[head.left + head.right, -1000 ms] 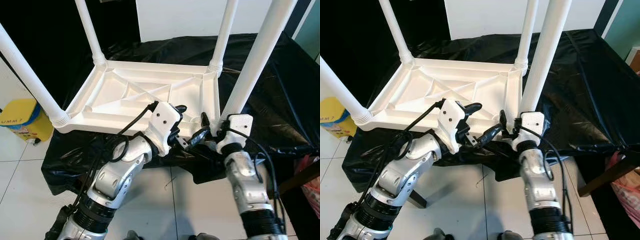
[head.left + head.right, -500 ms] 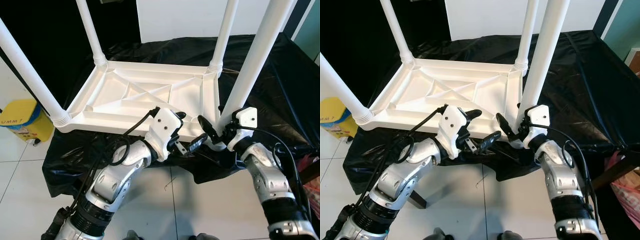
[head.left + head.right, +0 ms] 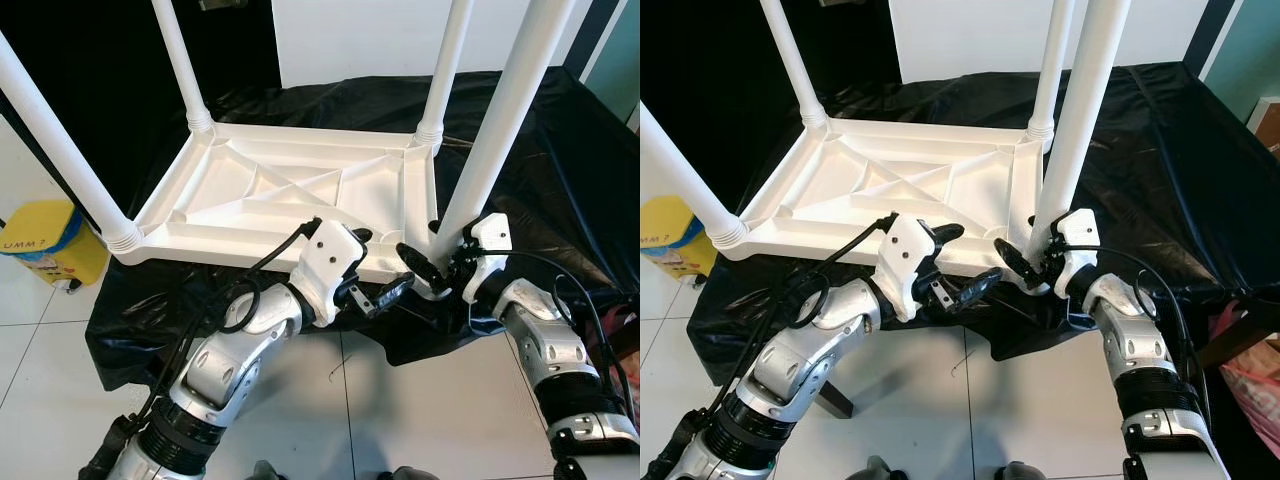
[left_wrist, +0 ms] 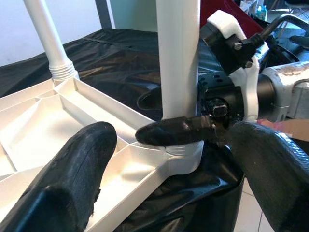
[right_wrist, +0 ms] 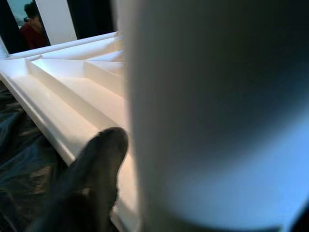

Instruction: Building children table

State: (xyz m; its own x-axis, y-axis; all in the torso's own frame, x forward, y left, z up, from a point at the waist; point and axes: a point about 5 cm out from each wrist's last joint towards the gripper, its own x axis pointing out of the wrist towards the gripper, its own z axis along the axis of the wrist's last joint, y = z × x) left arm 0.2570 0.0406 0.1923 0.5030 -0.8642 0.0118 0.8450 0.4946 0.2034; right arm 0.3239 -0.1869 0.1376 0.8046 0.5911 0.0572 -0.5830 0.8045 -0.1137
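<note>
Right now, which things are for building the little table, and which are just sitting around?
For the job: upside-down white tabletop; near-right leg at its corner socket; right gripper around that leg's base; left gripper beside it.

Just there: black sheet; yellow bin.
</note>
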